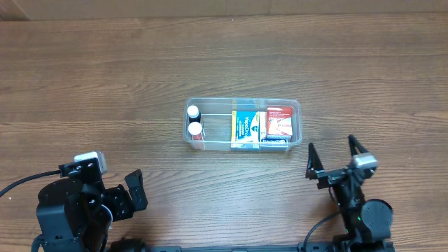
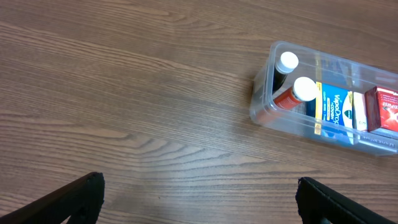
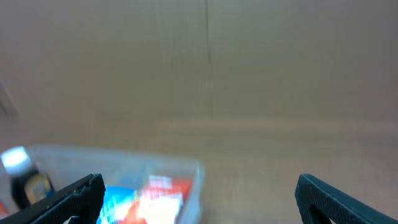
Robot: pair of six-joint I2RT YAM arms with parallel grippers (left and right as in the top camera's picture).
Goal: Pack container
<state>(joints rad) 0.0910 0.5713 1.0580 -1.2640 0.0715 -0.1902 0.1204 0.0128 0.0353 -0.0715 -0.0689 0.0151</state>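
The clear plastic container (image 1: 243, 103) sits at the table's middle. It holds two white-capped bottles (image 1: 194, 120) at its left end, a blue and yellow box (image 1: 245, 126) in the middle and a red box (image 1: 279, 121) at the right. It also shows in the left wrist view (image 2: 266, 111) and, blurred, in the right wrist view (image 3: 193, 171). My left gripper (image 1: 136, 189) is open and empty at the near left, well short of the container. My right gripper (image 1: 334, 157) is open and empty at the near right, just in front of the container's right end.
The wooden table (image 1: 105, 77) stretches all around the container. A pale wall or board (image 3: 205, 56) fills the far side in the right wrist view.
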